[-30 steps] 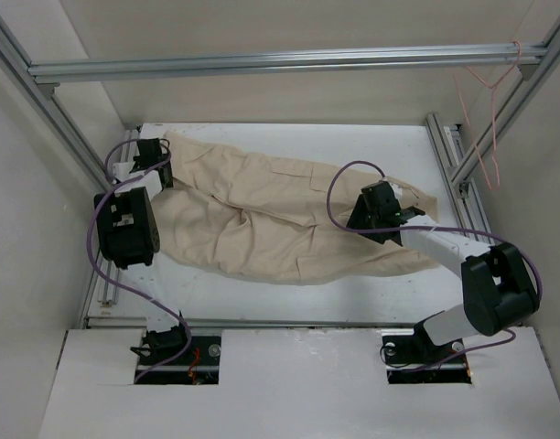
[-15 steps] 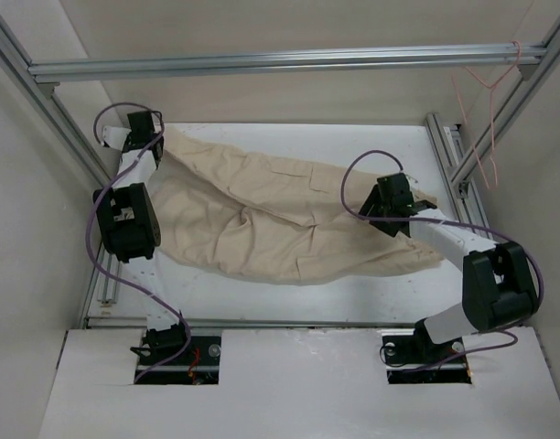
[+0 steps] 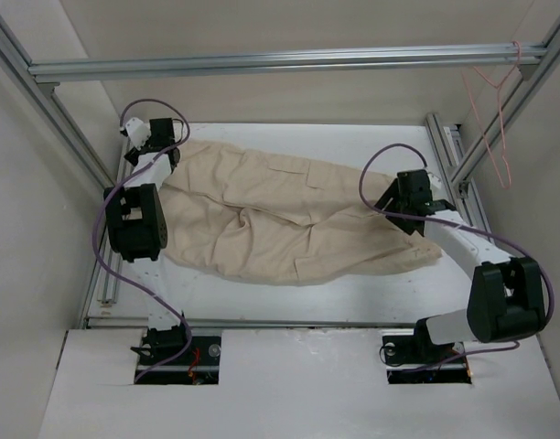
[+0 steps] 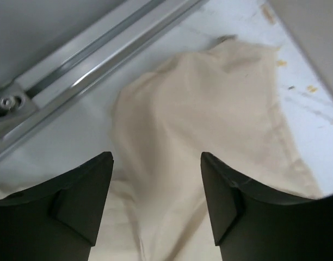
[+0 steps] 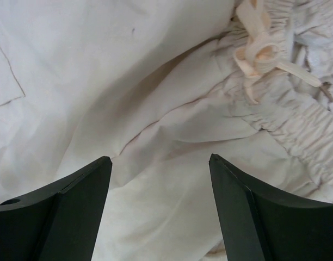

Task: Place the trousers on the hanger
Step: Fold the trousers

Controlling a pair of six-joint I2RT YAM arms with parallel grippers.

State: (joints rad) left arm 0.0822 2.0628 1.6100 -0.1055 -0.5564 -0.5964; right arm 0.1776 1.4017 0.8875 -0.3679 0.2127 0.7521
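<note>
**Trousers flat on the table, hanger up on the frame**

From above: The trousers (image 3: 280, 215) lie spread and wrinkled across the white table (image 3: 353, 288), legs toward my left and waist toward my right. The pink hanger (image 3: 487, 128) hangs by its hook from the frame (image 3: 280, 60) at the far right corner. It is beside a slanting frame bar and well apart from the cloth. My left gripper (image 3: 154, 137) sits at the far leg end, and my right gripper (image 3: 415, 203) is over the waist end. Purple cables (image 3: 394, 145) loop around both arms, one arcing above the cloth.

Left wrist: My left gripper (image 4: 155, 206) has its fingers spread, with nothing pinched between them. Beneath lies a leg end of the trousers (image 4: 210, 125), its tip reaching toward the table's far edge. An aluminium rail (image 4: 101, 51) runs just beyond the cloth.

Right wrist: My right gripper (image 5: 161, 212) is spread as well and grips nothing, poised over creased cloth. The gathered waistband (image 5: 297, 119) and its tied drawstring (image 5: 259, 51) lie just ahead, to the right.
</note>
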